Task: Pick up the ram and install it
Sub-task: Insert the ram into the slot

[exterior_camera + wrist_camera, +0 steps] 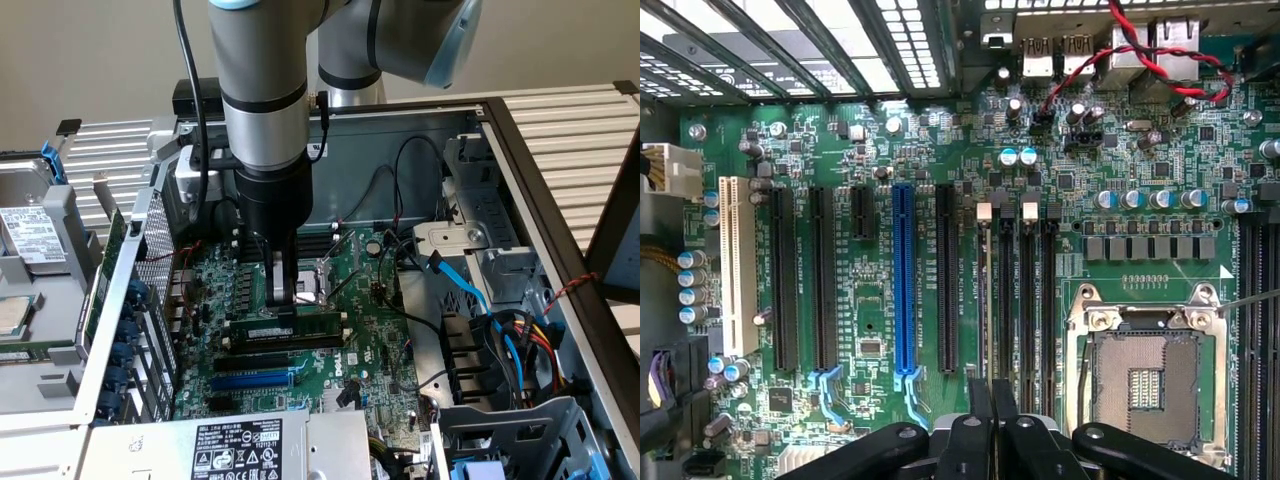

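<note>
The silver and grey robot arm (262, 100) hangs straight down into the open computer case, its black gripper (283, 300) pointing at the large green motherboard (375, 345). Its two fingers (980, 425) are almost together and pinch the upper edge of the ram (312, 325), a long narrow green circuit-board stick with a white label. The ram stands on its long edge, its long axis running from the exterior view's left to right, parallel to the long black slot (285, 343) just beside it.

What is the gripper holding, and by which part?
The gripper holds the ram by its upper long edge, about midway along its length.
</note>
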`<state>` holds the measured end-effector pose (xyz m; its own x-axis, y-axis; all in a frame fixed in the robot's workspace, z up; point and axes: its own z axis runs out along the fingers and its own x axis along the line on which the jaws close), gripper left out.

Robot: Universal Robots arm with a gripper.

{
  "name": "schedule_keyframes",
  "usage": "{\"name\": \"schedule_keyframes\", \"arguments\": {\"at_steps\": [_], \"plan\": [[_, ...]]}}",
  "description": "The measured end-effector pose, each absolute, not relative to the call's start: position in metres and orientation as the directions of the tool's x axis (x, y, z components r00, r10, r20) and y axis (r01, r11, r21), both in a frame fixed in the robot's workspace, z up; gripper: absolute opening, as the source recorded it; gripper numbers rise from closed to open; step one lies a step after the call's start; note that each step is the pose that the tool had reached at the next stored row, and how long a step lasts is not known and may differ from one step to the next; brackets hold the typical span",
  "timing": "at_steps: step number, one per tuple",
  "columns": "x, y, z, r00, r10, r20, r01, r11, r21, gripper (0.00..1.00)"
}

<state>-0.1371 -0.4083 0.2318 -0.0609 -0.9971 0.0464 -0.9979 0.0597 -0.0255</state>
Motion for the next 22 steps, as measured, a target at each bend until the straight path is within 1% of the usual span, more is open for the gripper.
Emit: {"name": "schedule_keyframes", "arguments": {"at_steps": [22], "plan": [[-0.1381, -0.4081, 0.2312, -0.061, -0.997, 0.048, -0.998, 0.060, -0.026, 0.12]]}}
